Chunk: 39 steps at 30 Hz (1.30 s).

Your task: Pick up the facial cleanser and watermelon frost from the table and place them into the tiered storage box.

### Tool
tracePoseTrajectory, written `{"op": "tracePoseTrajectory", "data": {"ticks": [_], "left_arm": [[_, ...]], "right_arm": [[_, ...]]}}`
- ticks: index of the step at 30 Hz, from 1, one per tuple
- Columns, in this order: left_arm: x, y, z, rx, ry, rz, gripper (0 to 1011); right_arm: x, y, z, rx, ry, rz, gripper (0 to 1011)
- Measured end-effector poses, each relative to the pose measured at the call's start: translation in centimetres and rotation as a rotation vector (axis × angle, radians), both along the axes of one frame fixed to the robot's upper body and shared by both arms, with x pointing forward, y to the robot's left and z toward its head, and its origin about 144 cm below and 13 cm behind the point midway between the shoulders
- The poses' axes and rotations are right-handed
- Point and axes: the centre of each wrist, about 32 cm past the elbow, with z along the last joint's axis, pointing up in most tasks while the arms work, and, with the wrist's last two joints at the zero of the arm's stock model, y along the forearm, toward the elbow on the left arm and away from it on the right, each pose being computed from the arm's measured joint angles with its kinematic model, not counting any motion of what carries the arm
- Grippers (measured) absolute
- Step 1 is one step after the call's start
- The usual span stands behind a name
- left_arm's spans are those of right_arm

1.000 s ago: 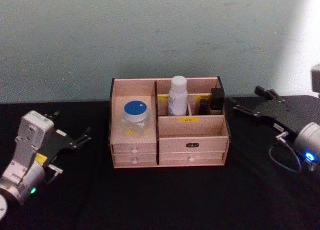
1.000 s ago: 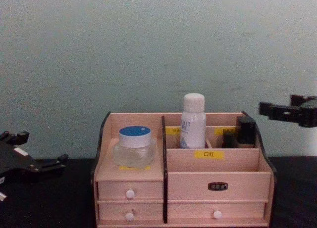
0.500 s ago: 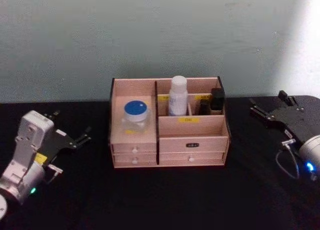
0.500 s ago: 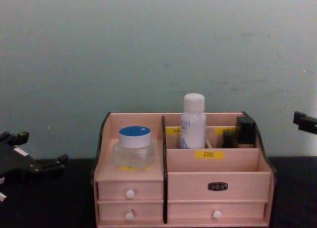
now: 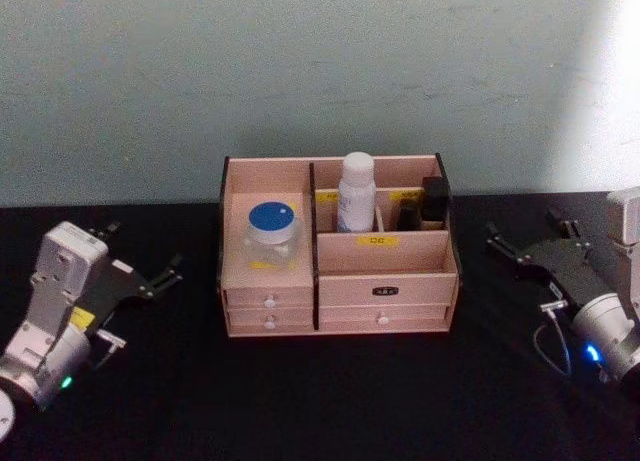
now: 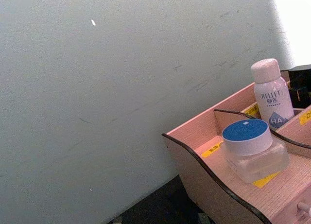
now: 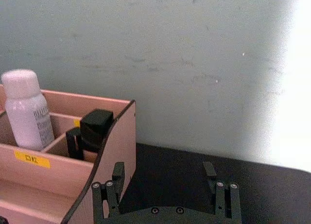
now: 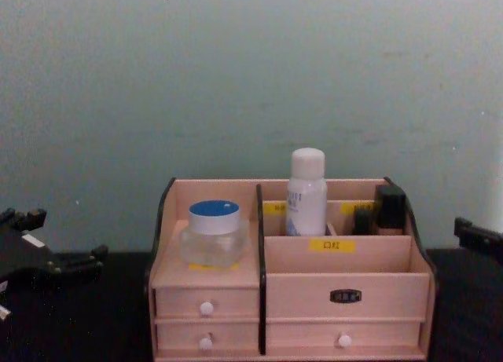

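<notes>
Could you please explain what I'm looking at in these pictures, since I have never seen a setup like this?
This is a two-armed robot seen through four cameras: head, chest, and one on each wrist. On the black table stands the tiered storage box. The watermelon frost, a clear jar with a blue lid, sits in its left compartment; the facial cleanser, a white bottle, stands upright in a rear one, beside small dark bottles. The left gripper rests left of the box, the right gripper to its right. Both are open and hold nothing.
</notes>
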Motion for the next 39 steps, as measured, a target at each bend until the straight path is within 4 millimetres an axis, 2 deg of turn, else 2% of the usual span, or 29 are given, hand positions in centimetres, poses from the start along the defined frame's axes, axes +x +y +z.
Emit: {"op": "tracePoseTrajectory", "data": {"ticks": [12,39], "left_arm": [[0.0,0.0,0.0,0.0,0.0,0.0,1001],[0.0,0.0,0.0,0.0,0.0,0.0,1001]], "right_arm": [[0.15,0.05,-0.81,-0.009,0.031,0.002,1003],[0.12,0.03,-0.82,-0.011,0.033,0.004,1002]]}}
